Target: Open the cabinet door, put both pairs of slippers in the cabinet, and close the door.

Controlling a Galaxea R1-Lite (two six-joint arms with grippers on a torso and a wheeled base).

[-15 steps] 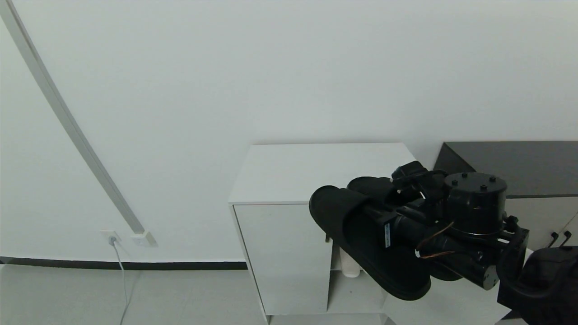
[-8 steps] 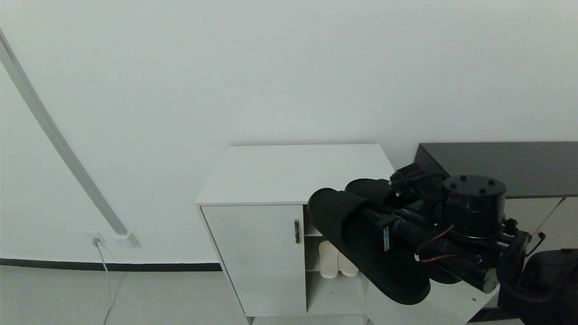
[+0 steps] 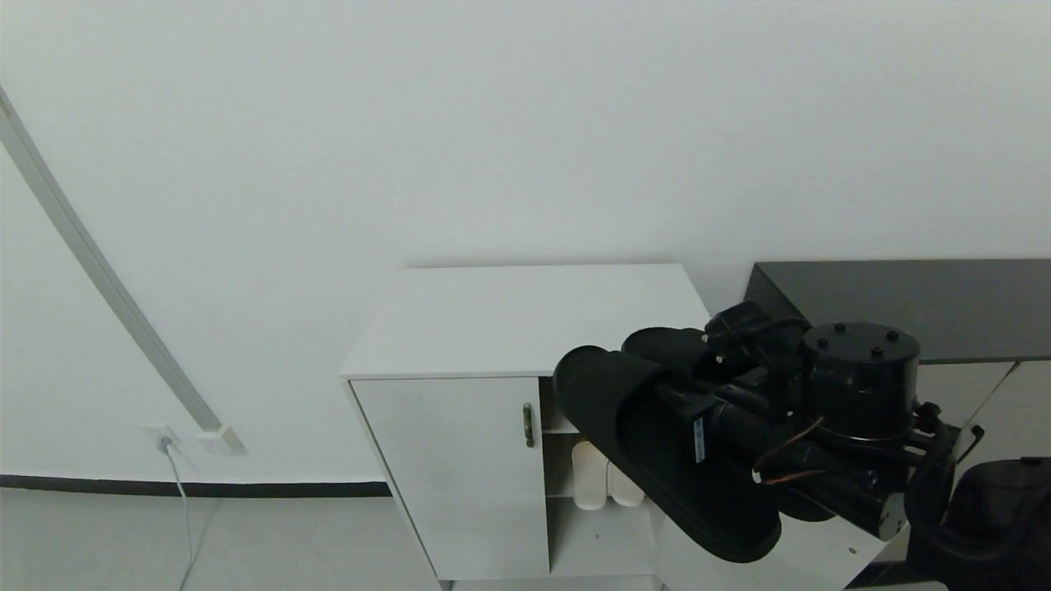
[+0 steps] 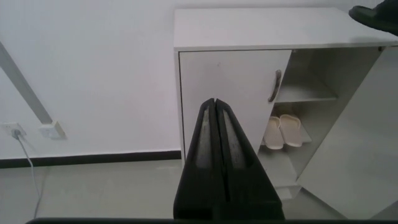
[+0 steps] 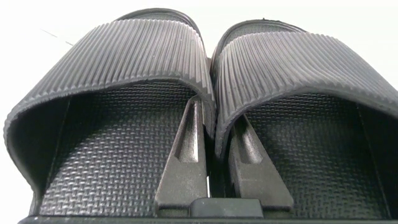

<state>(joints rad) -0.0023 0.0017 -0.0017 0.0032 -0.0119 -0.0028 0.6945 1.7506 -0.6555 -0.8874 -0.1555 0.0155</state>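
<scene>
Slippers fill my right wrist view: my right end effector [image 5: 214, 134] is clamped on the black slippers [image 5: 143, 81], with one finger inside each shoe, pinching their neighbouring side walls together. In the head view the pair is held in the air at 4 o'clock from the picture's centre, toes toward the white cabinet [image 3: 525, 316].

The cabinet stands against a white wall at 6 o'clock. Its left door [image 3: 452, 468] is shut, with a dark handle [image 3: 527, 424] on its inner edge. Its right door [image 4: 354, 137] is swung open, baring the shelves. On a shelf inside, at 5 o'clock from the handle, the pale slippers [image 3: 603, 486] lie side by side.

My left end effector [image 4: 215, 109] has its fingers pressed together with nothing between them, pointing toward the shut door. A wall socket [image 3: 161, 439] with a cable sits at 8 o'clock.
</scene>
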